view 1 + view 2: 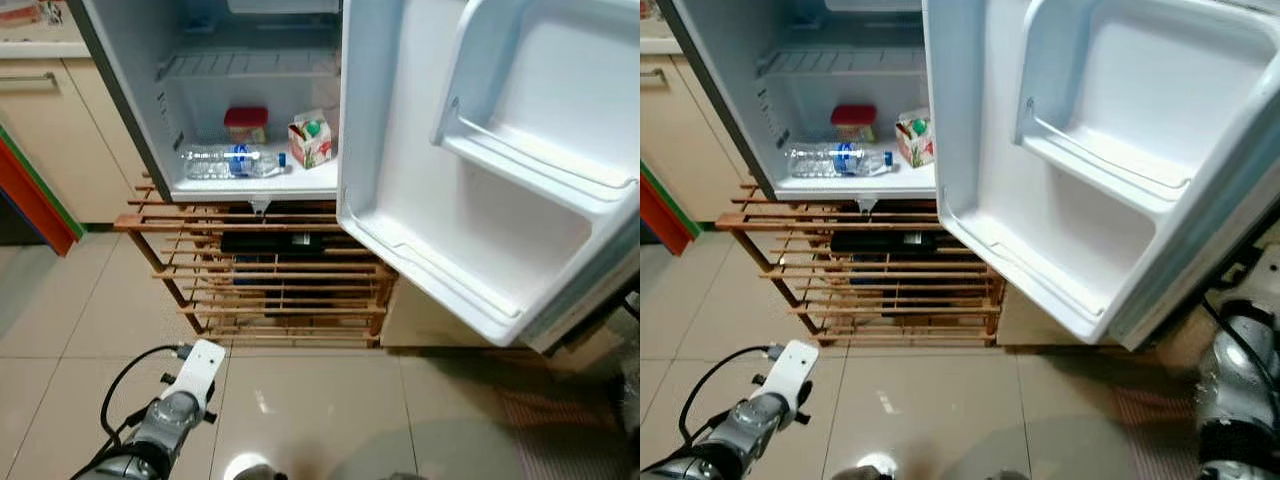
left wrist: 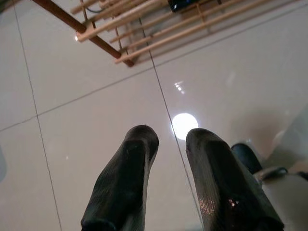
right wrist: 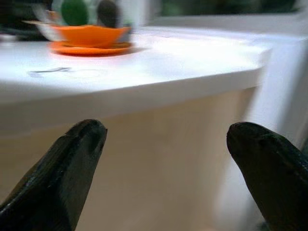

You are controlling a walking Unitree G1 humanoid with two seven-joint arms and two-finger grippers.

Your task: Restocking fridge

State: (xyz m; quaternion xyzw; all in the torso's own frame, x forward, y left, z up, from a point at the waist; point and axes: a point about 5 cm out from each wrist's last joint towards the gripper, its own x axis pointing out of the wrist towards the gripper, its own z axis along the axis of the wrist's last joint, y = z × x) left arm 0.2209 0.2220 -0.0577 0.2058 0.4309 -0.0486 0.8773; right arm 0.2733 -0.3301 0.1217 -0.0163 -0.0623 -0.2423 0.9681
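The small fridge (image 1: 130, 90) stands open on a wooden rack (image 1: 280, 290). On its floor lie a clear water bottle (image 1: 230, 162), a red-lidded tub (image 1: 246, 122) and a small carton (image 1: 311, 138). The open door (image 1: 400, 180) swings to the right, its shelves (image 1: 530, 165) bare. My left arm (image 1: 185, 395) hangs low at the front left over the tiles. In the left wrist view my left gripper (image 2: 172, 137) is partly open with a clear gap between the fingers, holding nothing. My right gripper (image 3: 166, 139) is open and empty, facing a white counter (image 3: 144, 72).
A dark bottle (image 1: 275, 241) lies in the rack under the fridge. Beige cabinets (image 1: 50, 130) stand at the left. An orange bowl (image 3: 89, 36) holding round green and dark items sits on the counter. Glossy tiled floor (image 1: 320, 410) spreads in front.
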